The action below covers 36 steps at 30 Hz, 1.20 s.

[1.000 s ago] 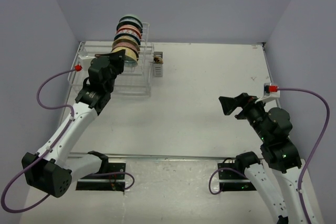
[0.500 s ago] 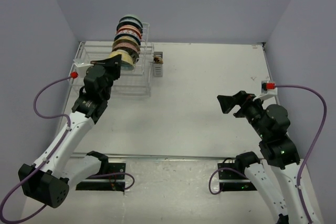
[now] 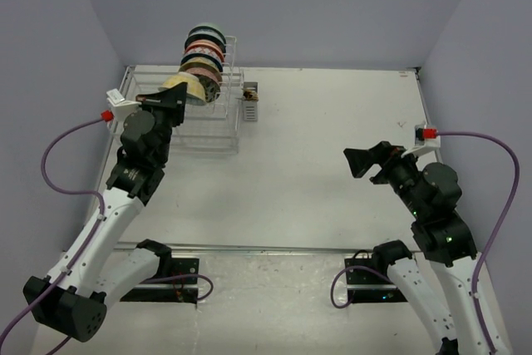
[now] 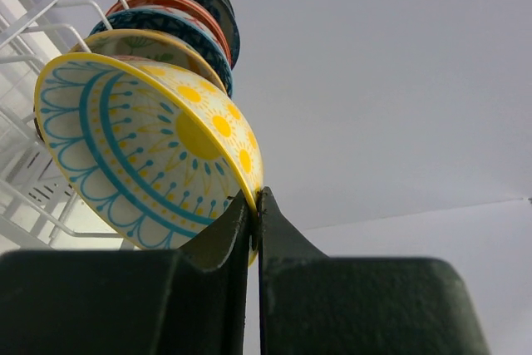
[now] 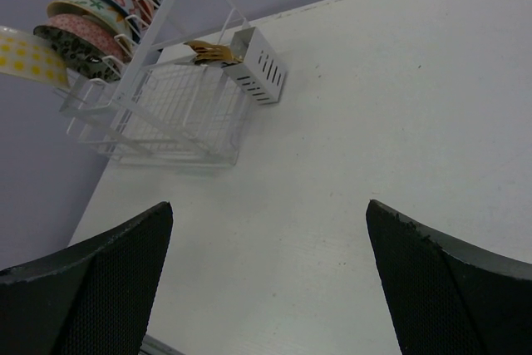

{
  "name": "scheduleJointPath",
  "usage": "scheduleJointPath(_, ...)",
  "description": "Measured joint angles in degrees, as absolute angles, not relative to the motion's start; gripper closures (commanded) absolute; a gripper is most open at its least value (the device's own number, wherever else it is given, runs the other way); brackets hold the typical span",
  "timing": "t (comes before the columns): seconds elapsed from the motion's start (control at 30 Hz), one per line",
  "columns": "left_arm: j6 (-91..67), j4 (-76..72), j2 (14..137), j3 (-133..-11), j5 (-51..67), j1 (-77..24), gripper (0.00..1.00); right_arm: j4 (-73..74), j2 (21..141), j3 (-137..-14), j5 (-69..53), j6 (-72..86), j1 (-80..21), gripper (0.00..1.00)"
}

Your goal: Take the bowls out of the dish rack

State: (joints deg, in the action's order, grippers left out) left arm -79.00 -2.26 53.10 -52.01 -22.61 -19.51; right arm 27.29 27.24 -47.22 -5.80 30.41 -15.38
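A yellow bowl (image 4: pixel 150 155) patterned in teal is seen at the near end of the row of bowls in the dish rack (image 3: pixel 184 126), tilted on edge above the rack's low basket. Its rim is pinched between the fingers of the left gripper (image 4: pixel 253 201), which are pressed together on it from below in the left wrist view. It cannot be told whether the bowl touches the rack's wires. In the top view the same yellow bowl (image 3: pixel 184 86) is seen just beside the next bowl of the row, with the left gripper (image 3: pixel 174 95) at the rack's near left side.

The other bowls (image 3: pixel 204 51) are stood on edge, close together, in the rack's taller slotted frame; orange-red, blue-patterned and dark ones can be made out among them (image 4: pixel 179 14). A small grey cutlery cup (image 3: pixel 250 101) is hung on the right side of the rack, with something tan in it that is too small to identify.

The rack is set at the far left corner of the white table (image 3: pixel 332 122). The right gripper (image 3: pixel 359 164) is held well apart from the rack, to its right and nearer the arm bases, above bare table. Its fingers (image 5: pixel 91 280) are spread wide, with nothing between them.
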Motion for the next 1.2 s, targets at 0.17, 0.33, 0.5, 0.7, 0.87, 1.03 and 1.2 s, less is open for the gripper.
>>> scheduleJointPath(0.17,-73.0,-3.4,52.8,-52.2,-19.8,-19.5,1.00,27.1,27.8,-47.7,-6.0,30.4,-15.4,0.01)
scheduleJointPath(0.33,-64.8,-5.7,52.3,-52.4,-14.3,-19.5,1.00,27.1,27.8,-47.8,-6.0,30.4,-15.4,0.01)
scheduleJointPath(0.5,-56.8,-6.1,51.0,-52.7,-7.6,-19.5,1.00,27.1,27.9,-49.0,-6.0,30.4,-15.4,0.01)
scheduleJointPath(0.7,-46.3,-6.2,51.4,-55.6,5.4,-19.6,1.00,27.1,29.1,-51.5,-6.0,29.9,-15.4,0.01)
scheduleJointPath(0.87,-38.7,-4.6,52.3,-57.3,17.0,-20.1,1.00,27.2,30.9,-54.2,-7.1,29.3,-15.4,0.01)
scheduleJointPath(1.03,-32.0,-1.7,55.9,-57.9,24.0,-25.4,1.00,27.5,36.9,-59.7,-13.4,28.3,-15.4,0.01)
scheduleJointPath(1.2,-22.4,5.0,62.2,-58.7,20.9,-40.9,1.00,30.7,47.9,-66.3,-20.6,25.3,-15.4,0.02)
